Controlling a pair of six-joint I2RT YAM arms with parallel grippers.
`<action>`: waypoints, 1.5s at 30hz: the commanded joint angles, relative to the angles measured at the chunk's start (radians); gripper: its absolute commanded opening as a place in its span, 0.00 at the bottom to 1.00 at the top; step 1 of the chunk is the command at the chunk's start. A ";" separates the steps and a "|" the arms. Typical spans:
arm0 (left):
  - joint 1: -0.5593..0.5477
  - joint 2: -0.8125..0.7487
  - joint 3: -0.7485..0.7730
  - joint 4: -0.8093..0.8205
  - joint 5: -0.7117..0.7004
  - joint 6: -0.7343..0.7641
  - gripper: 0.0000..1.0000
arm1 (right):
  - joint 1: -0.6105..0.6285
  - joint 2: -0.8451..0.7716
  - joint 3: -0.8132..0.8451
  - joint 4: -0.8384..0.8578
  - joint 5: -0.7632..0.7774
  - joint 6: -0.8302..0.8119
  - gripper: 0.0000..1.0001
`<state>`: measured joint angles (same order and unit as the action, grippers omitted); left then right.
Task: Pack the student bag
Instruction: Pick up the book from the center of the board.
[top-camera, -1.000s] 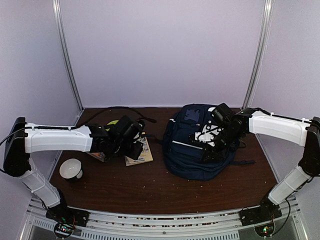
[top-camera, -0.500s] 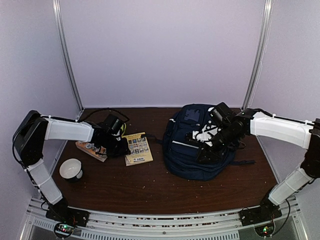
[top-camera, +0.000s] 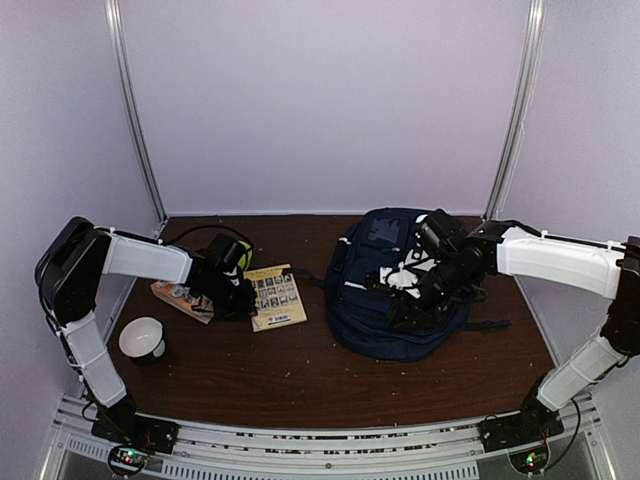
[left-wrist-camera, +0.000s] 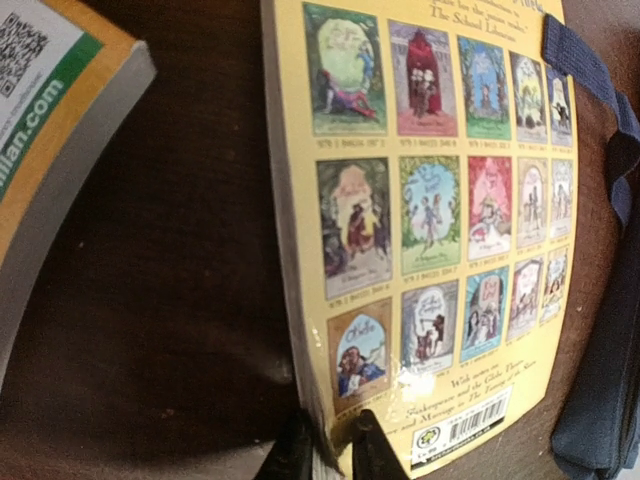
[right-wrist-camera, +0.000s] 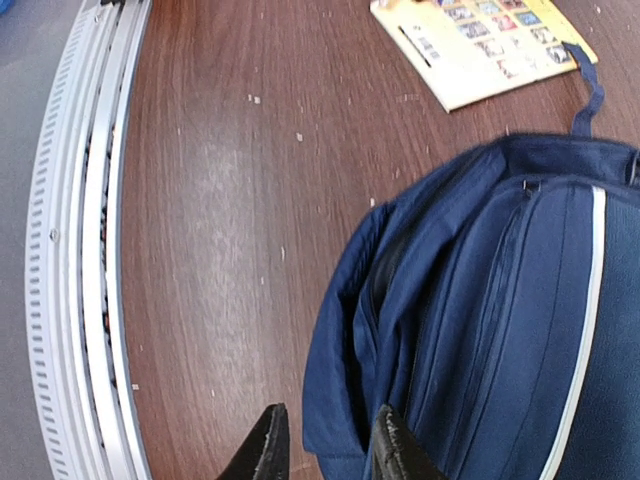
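The student bag (top-camera: 385, 300), navy with white patches, lies flat at the right of the table. My right gripper (top-camera: 408, 312) is at its front left part. In the right wrist view the jaws (right-wrist-camera: 328, 445) stand narrowly apart, with a fold of the bag's open edge (right-wrist-camera: 335, 420) between them. A yellow book (top-camera: 275, 297) lies left of the bag, back cover up. My left gripper (top-camera: 238, 298) is at its left edge. In the left wrist view the gripper (left-wrist-camera: 328, 455) pinches the near corner of the book (left-wrist-camera: 440, 220).
A second book (top-camera: 182, 298) with an orange and green cover lies left of the yellow one, and shows at the top left of the left wrist view (left-wrist-camera: 50, 120). A white cup (top-camera: 142, 338) stands near the front left. A bag strap (left-wrist-camera: 600, 120) lies by the yellow book.
My left arm has drawn back to the left and uncovered the yellow book; its gripper now sits at the book's left edge. My right gripper has shifted slightly left on the bag.
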<state>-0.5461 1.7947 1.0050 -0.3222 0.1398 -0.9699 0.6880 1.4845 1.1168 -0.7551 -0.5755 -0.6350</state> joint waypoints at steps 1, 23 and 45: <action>0.008 -0.005 -0.041 0.011 0.020 -0.009 0.07 | 0.047 0.041 0.078 0.091 -0.003 0.108 0.29; 0.007 -0.079 -0.360 0.201 0.065 -0.042 0.00 | 0.124 0.752 0.664 0.298 -0.092 0.975 0.38; 0.007 -0.079 -0.392 0.213 0.039 -0.029 0.00 | 0.088 0.906 0.747 0.282 -0.027 1.049 0.50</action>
<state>-0.5335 1.6657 0.6769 0.0780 0.1982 -1.0084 0.7879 2.3394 1.8297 -0.4744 -0.6266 0.3985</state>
